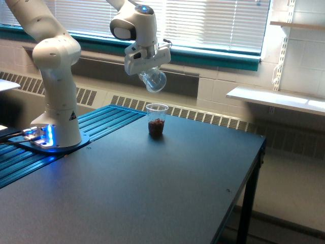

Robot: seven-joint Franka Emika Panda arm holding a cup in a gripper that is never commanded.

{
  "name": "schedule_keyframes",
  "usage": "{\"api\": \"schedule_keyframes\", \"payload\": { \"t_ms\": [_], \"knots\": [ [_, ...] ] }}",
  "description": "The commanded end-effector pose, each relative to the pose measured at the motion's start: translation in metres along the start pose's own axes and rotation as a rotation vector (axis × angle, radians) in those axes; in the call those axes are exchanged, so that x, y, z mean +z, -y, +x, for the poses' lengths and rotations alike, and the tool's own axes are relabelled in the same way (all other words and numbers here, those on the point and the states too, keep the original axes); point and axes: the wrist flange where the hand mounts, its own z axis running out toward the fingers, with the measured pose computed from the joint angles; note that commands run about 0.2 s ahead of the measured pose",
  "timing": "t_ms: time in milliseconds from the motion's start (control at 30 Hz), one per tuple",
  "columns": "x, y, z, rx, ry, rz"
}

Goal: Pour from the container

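Observation:
In the exterior view, my gripper [149, 71] is shut on the container [154, 81], a small clear rounded beaker-like cup. The container hangs tilted, mouth facing down and toward the exterior view's right, and looks empty. Directly below it, on the dark table [152, 188], stands a clear tapered plastic cup [157, 121] with dark brown pieces in its bottom. A gap of air separates the container from the cup's rim.
The white arm base [56, 101] stands on the table at the exterior view's left, beside blue ridged panels [96, 127]. The table's edge [249, 188] runs down the right. A white shelf [277, 97] and window blinds lie behind.

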Motion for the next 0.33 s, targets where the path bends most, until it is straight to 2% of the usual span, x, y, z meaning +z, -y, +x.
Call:
{"api": "schedule_keyframes", "payload": {
  "t_ms": [33, 333],
  "knots": [
    [0.0003, 0.0058, 0.0037, -0.029, 0.017, -0.014],
    [-0.0022, 0.0095, 0.0042, -0.036, 0.003, -0.001]
  ]
}}
